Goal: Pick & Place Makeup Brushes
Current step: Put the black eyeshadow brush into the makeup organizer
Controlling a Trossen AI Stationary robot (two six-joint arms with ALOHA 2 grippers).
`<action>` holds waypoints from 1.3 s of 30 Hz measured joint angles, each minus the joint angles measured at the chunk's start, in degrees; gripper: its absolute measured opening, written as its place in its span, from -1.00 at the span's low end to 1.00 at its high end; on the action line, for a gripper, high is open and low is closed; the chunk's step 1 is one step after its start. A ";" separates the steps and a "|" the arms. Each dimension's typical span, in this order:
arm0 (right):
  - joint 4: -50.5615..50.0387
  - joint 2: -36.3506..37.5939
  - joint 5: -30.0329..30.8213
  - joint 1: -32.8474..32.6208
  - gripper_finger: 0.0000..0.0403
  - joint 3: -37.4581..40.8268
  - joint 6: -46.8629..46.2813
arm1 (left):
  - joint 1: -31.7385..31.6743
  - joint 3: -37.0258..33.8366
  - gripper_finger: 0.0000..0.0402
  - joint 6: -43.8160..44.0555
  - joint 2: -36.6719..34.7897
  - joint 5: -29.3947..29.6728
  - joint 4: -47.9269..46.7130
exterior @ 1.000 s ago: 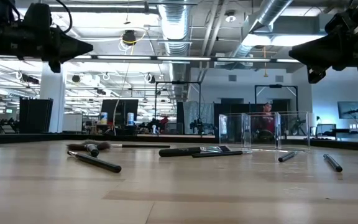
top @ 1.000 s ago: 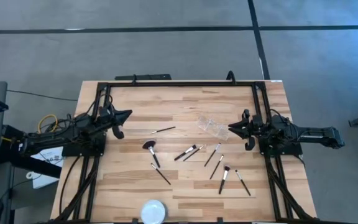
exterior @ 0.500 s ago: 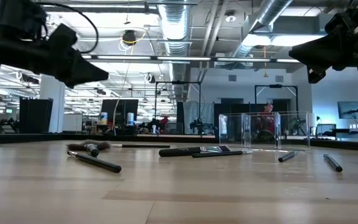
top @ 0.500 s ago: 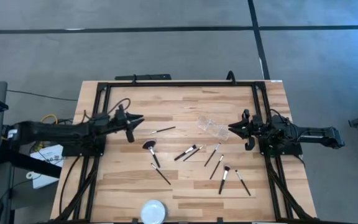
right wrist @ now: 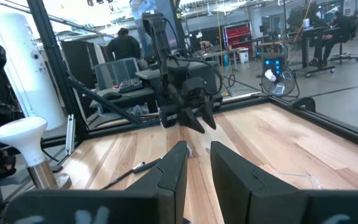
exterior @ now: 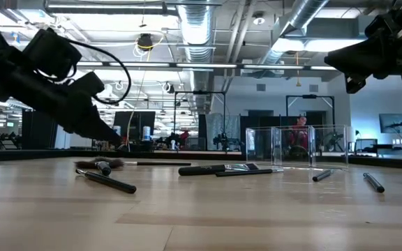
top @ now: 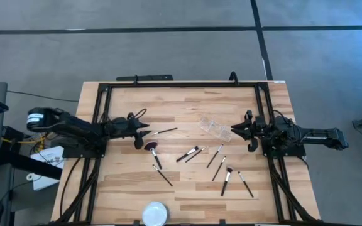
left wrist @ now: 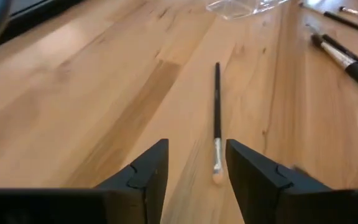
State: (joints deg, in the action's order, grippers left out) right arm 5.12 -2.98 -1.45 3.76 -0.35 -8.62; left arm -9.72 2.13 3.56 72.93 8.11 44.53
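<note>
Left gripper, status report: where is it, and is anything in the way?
Left gripper open, low over thin brush, nothing held. Right gripper idle at right edge. Clear holder beyond the brush; path clear.

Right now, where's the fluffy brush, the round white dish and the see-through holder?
fluffy brush (top: 150, 146): high view, on its reddish-brown head.
round white dish (top: 154, 213): high view, on its middle.
clear plastic holder (top: 215, 127): high view, on its middle.

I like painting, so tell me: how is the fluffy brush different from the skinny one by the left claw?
The fluffy brush has a wide reddish-brown head; the skinny brush has only a tiny tip. The skinny brush lies in line with the open left gripper; the fluffy brush lies off to its side. Both have dark handles and lie flat on the table.
</note>
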 joint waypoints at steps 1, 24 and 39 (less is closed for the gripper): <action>0.01 0.00 0.00 -0.01 -0.69 0.00 0.00 | 0.00 0.00 -0.24 -0.17 1.50 -0.53 2.30; 0.01 0.00 -0.02 -0.01 -0.69 0.00 0.01 | -0.02 7.31 -0.35 -5.19 31.07 -4.93 19.60; 4.47 0.00 0.38 0.52 -0.69 0.01 0.04 | -0.03 7.42 -0.93 -8.06 31.27 -6.87 21.11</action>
State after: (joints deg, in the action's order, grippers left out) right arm 9.58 -2.98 -1.07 4.28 -0.34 -8.58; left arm -9.75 9.55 -4.50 104.20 1.24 65.64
